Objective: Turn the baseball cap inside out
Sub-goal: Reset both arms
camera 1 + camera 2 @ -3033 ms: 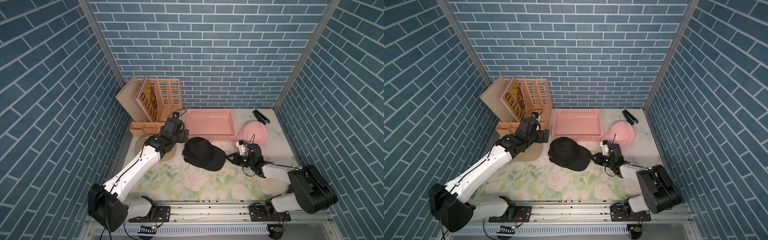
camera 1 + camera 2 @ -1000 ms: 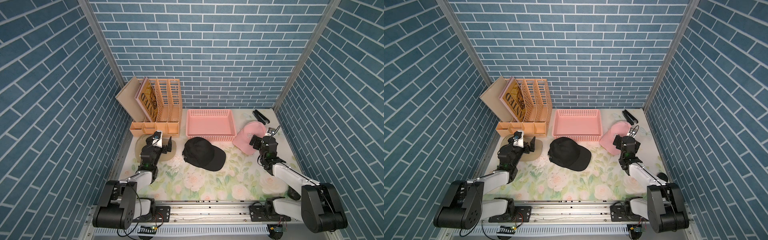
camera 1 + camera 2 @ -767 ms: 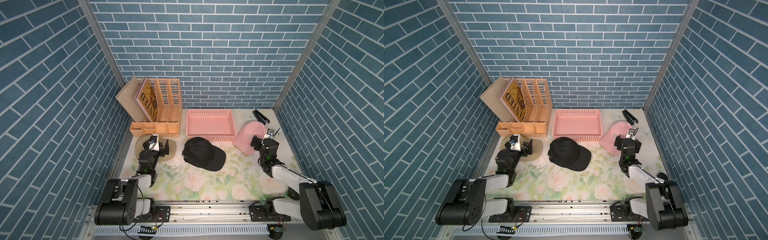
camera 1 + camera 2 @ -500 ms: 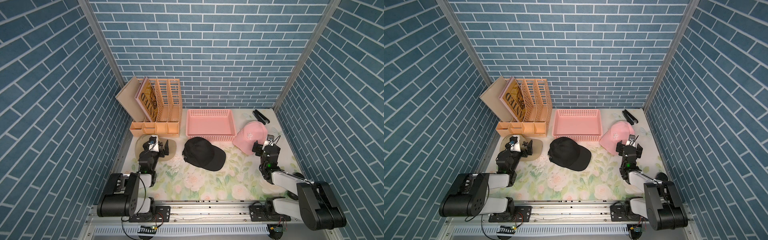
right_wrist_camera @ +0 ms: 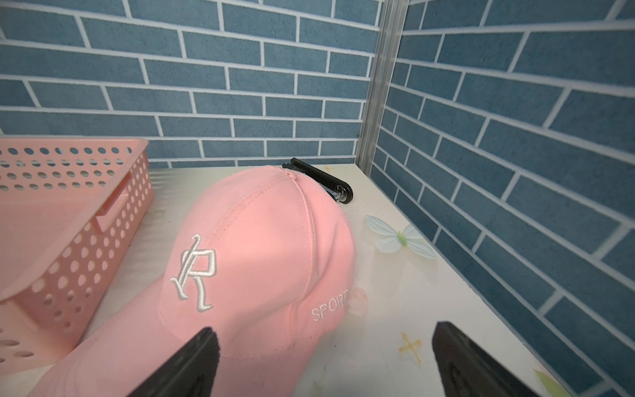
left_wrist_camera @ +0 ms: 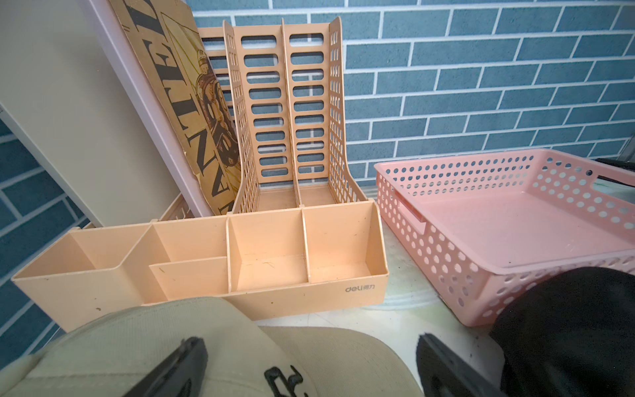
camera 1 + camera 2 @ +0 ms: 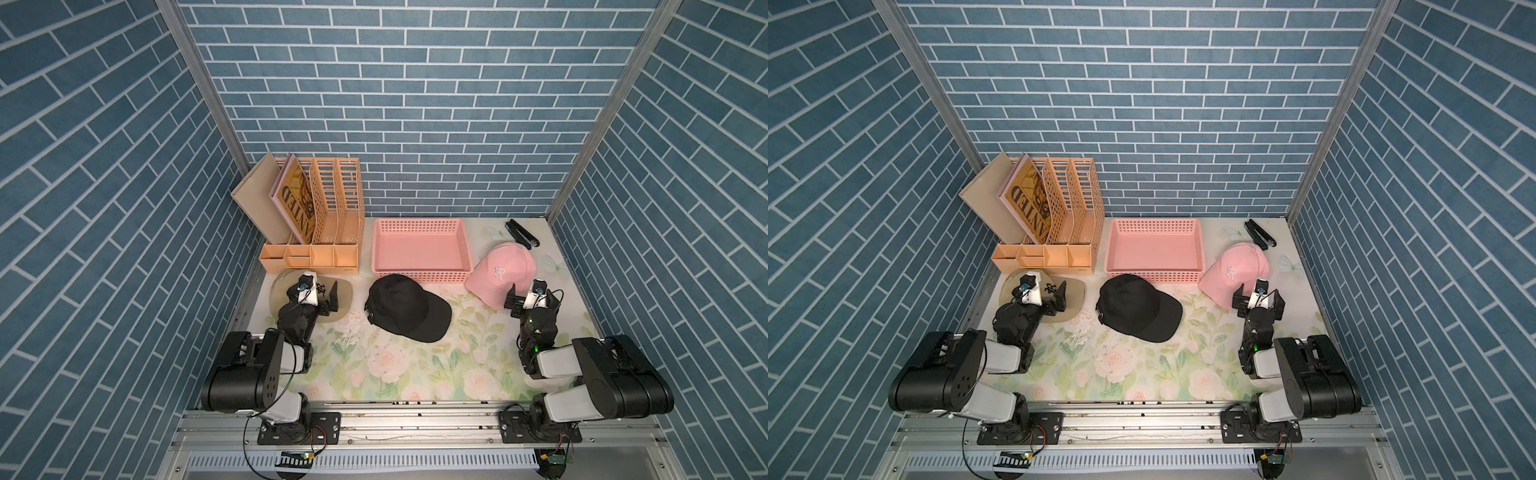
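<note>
— Both arms have drawn back since three seconds ago, when we had them reaching in at the black baseball cap [image 7: 399, 305]; now we have them folded low at the near edge. The cap itself lies as it did.

— Where do we place it?

— Mid-table [image 7: 415, 365], just in front of the pink basket [image 7: 422, 222], with nothing touching it. Its crown is domed up with the outer side showing.

— And its heading?

— We read the long axis as a diagonal. The crown sits toward the far left and the brim points near and to the right, flat on the flowered cover.

— The claws?

— Our left claw [image 7: 313, 296] is spread wide and holds nothing. In the left wrist view one finger [image 6: 182, 364] is above the beige cap [image 7: 277, 286], the other above bare table beside the black cap's crown. Whether it touches the beige cap we cannot tell.

— The right?

— Our right claw [image 7: 532, 296] is wide too, and empty. One finger is over the pink cap [image 7: 500, 270] at its brim, the other over bare table.

— Farther out?

— We see a file rack [image 7: 332, 199] in the far left corner and a black stapler [image 7: 521, 235] behind the pink cap.
</note>
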### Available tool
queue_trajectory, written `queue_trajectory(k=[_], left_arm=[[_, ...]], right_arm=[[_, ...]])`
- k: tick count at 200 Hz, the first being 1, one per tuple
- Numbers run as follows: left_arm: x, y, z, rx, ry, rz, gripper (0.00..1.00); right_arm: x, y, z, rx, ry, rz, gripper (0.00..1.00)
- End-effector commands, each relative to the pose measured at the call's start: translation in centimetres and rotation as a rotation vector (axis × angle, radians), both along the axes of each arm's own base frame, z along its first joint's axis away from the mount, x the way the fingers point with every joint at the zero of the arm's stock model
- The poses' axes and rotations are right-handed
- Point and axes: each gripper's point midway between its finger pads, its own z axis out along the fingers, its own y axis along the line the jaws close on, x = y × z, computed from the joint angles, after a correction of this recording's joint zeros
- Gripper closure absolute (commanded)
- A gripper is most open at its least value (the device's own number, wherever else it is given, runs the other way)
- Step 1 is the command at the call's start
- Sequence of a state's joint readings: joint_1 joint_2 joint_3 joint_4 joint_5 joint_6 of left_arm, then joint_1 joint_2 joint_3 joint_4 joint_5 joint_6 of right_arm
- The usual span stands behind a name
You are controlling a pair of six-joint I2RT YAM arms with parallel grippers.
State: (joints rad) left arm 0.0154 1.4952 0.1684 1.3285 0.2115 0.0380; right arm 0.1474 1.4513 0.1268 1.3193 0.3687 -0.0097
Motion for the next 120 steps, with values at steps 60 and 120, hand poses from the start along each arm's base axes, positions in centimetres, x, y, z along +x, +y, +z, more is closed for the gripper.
queue_trajectory(k=[60,120], left_arm=[[0.1,-0.1,0.2,0.005,-0.023,-0.014,0.0],[0.2,0.0,0.3,0.0,-0.024,-0.008,0.0]], right_arm=[[3.2,1.1,0.3,-0.009,0.04,0.093,0.0],[3.2,1.1,0.3,-0.008,0.04,0.092,0.0]])
